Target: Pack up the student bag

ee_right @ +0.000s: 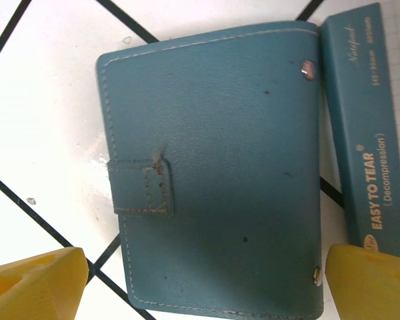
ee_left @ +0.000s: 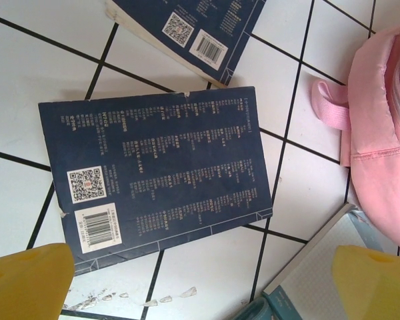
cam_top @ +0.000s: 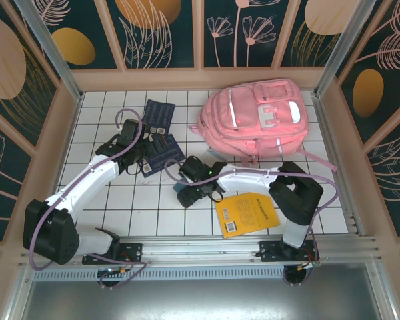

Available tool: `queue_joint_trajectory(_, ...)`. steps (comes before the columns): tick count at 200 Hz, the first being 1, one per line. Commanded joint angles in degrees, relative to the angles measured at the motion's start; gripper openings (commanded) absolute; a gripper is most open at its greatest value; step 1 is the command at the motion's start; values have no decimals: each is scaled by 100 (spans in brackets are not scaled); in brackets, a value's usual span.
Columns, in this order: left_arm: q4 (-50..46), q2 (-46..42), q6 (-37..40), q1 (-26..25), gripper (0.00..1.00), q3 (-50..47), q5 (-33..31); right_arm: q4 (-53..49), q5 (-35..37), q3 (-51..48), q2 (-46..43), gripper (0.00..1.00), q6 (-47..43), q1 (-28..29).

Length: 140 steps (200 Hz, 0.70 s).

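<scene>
My jaws gape on both arms: right gripper over the teal wallet, left gripper over a navy booklet; the student bag lies far right; picking stage, I judge; next, descend and clamp.

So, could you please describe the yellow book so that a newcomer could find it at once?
Start from the large pink fabric backpack at the far right of the white tiled table. Straight towards the near edge from it, beside the right arm, lies the flat yellow paperback book. It is the one yellow book; the paper booklets to its left are dark blue.
</scene>
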Motion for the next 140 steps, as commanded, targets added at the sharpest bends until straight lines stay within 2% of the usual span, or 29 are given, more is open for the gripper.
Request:
queue_joint_trajectory(1,6,-42,62,41,99,-42,-113,-318,565,188,220,93,38,174)
queue_joint_trajectory(30,1,-44,52,40,99,-46,-121,-382,878,269,508,96,96,314)
queue_joint_trajectory(59,13,-66,20,46,99,-59,-96,-333,1101,301,724,96,126,393)
queue_joint_trajectory(107,-32,-163,59,49,99,-195,-191,-90,1171,83,428,74,161,369)
queue_joint_trajectory(140,-56,-216,70,49,99,-167,-102,157,1047,-134,-28,71,187,268)
